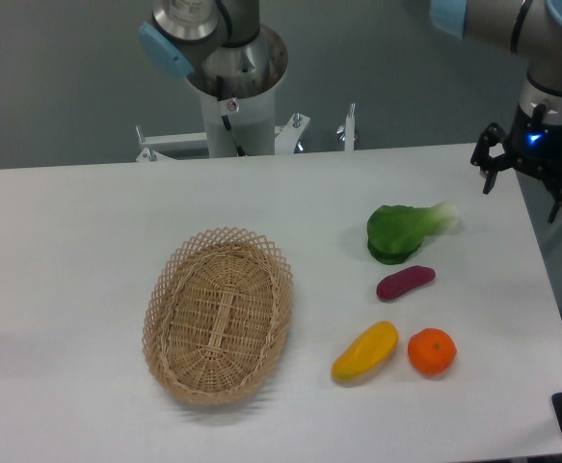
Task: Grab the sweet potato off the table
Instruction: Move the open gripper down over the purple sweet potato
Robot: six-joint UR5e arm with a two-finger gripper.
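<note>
The sweet potato (405,283) is a small reddish-purple oblong lying on the white table (88,241), right of centre. It sits just below a green leafy vegetable and above the orange. My gripper (528,188) hangs at the far right, over the table's right edge, well above and to the right of the sweet potato. Its fingers are spread apart and hold nothing.
A green leafy vegetable (403,231) lies just behind the sweet potato. A yellow-orange elongated fruit (364,352) and a round orange (432,351) lie in front of it. An oval wicker basket (219,313) sits left of centre. The robot base (237,87) stands at the back.
</note>
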